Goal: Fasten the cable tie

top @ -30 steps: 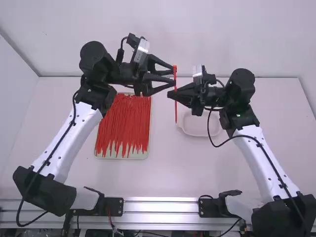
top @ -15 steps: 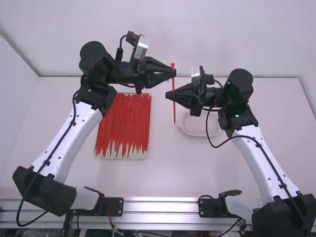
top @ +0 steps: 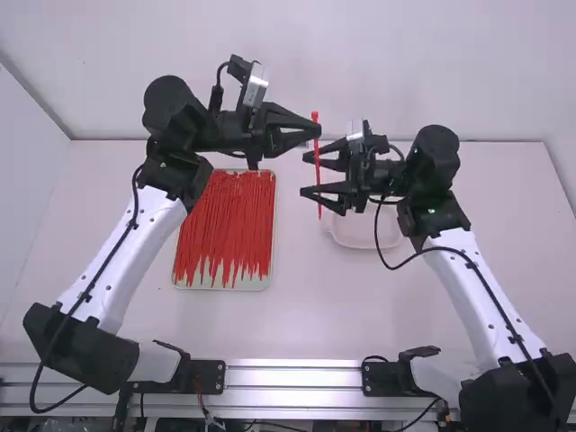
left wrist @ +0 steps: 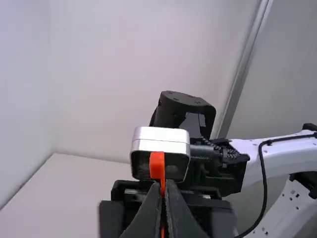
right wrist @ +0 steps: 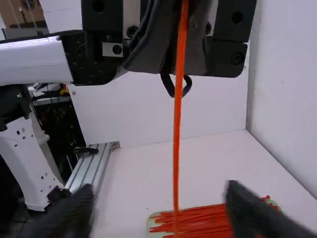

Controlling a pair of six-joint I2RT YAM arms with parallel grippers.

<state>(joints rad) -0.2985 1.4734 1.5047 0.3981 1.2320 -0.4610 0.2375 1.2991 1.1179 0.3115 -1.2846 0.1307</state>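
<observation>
A single red cable tie (top: 318, 171) hangs upright in the air above the table's middle. My left gripper (top: 314, 132) is shut on it just below its head, and in the left wrist view the fingers (left wrist: 151, 208) pinch the orange strap (left wrist: 157, 167). My right gripper (top: 310, 174) stands open, its two fingers spread on either side of the tie's lower half without touching it. From the right wrist view the tie (right wrist: 177, 129) runs down out of the left gripper (right wrist: 167, 52), between my own spread fingers (right wrist: 74, 213).
A tray (top: 266, 281) holding several red cable ties lies on the table under the left arm; its ties also appear in the right wrist view (right wrist: 208, 220). A white dish (top: 360, 229) sits under the right gripper. The table's front is bare.
The left gripper shut on the tie near its head. The right gripper, which held the tie, then opened and let it go. The tie stays hanging in place.
</observation>
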